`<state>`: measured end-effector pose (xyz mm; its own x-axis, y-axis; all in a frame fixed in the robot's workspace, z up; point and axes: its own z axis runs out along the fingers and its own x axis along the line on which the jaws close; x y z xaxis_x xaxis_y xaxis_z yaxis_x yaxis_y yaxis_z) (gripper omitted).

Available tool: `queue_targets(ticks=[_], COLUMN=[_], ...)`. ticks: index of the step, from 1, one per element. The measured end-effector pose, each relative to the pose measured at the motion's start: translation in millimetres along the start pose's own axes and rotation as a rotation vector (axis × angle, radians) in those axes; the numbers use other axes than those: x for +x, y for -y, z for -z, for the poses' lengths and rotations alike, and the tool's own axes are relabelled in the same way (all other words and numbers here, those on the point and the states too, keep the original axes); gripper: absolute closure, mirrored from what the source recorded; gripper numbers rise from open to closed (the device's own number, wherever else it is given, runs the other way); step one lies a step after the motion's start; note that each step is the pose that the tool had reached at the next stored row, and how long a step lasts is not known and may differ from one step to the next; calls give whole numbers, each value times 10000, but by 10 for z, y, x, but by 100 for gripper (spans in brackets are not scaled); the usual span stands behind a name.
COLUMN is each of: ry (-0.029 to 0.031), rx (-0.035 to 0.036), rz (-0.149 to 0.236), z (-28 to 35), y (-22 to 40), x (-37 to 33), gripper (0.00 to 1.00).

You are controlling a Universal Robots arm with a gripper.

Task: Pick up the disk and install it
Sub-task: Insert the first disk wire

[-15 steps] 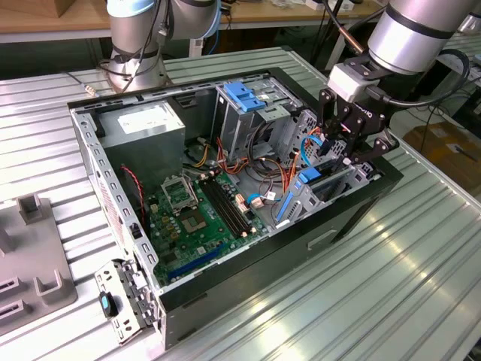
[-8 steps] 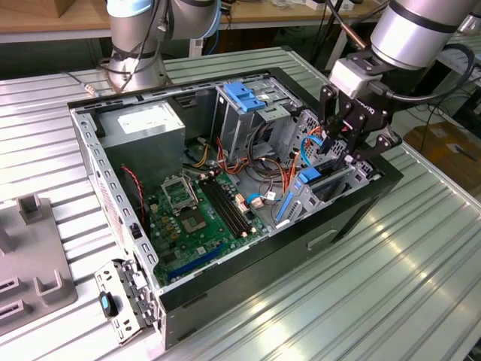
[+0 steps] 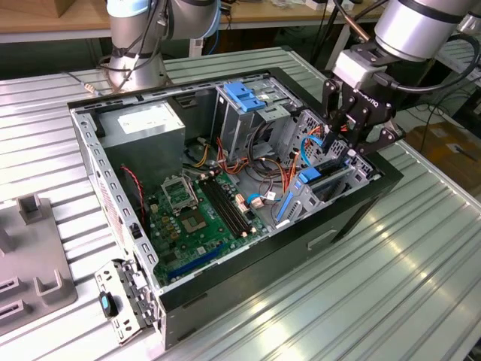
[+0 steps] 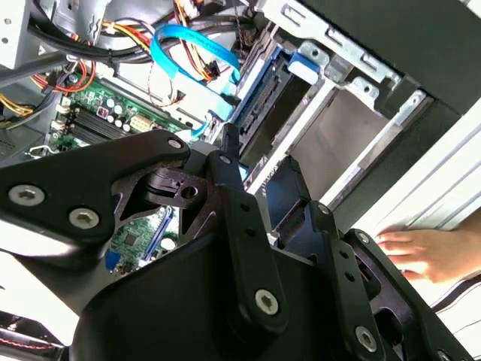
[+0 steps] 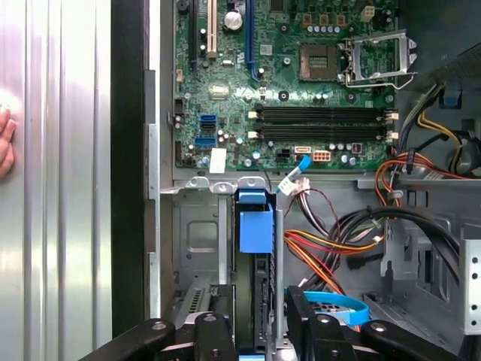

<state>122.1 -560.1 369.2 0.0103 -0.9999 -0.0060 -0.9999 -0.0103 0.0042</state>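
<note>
Disk [image 5: 255, 226] stands in its bay [image 5: 197, 233] beside orange cables [image 5: 325, 245], gripper [image 5: 259, 304] astride it, whether clamped I cannot tell.

I find the ribbed metal table [image 3: 391, 286] carrying the open computer case [image 3: 248, 274], a grey fixture block [image 3: 45, 248] at the exterior view's left, and a robot arm's base [image 3: 135, 68].

- No text can be read for certain.
- The gripper [image 3: 355, 143] carries white lettering on its black body in the exterior view, too small to make out.
- The power supply [image 3: 143, 124] bears a white label with illegible fine print.
- The motherboard [image 5: 301, 83] has tiny unreadable markings.
</note>
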Motion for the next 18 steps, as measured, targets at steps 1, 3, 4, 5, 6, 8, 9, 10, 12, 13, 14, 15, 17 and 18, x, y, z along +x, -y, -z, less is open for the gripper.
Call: queue_targets(ticks=[1, 3, 4, 5, 6, 8, 9, 10, 12, 13, 14, 15, 17, 18], ry=[0, -1, 0, -1, -1, -1, -3, -2, -19, -27, -30, -31, -30, -30], rx=[0, 0, 0, 1, 0, 0, 0, 0, 0, 0, 0, 0, 0, 0], rz=[0, 7, 9, 9, 9, 10, 9, 8, 9, 8, 9, 9, 9, 9], z=[0, 0, -8, -18, -26, -49, -57, -68, -105, -128, -132, -132, -133, -133], y=[18, 42, 67, 86, 98, 114, 116, 117, 121, 121, 122, 122, 122, 122], x=[-14, -58, -84, -98, -107, -134, -142, -147, -165, -174, -175, -175, -175, -175], gripper=[58, 58, 58, 58, 58, 58, 58, 58, 58, 58, 58, 58, 58, 59])
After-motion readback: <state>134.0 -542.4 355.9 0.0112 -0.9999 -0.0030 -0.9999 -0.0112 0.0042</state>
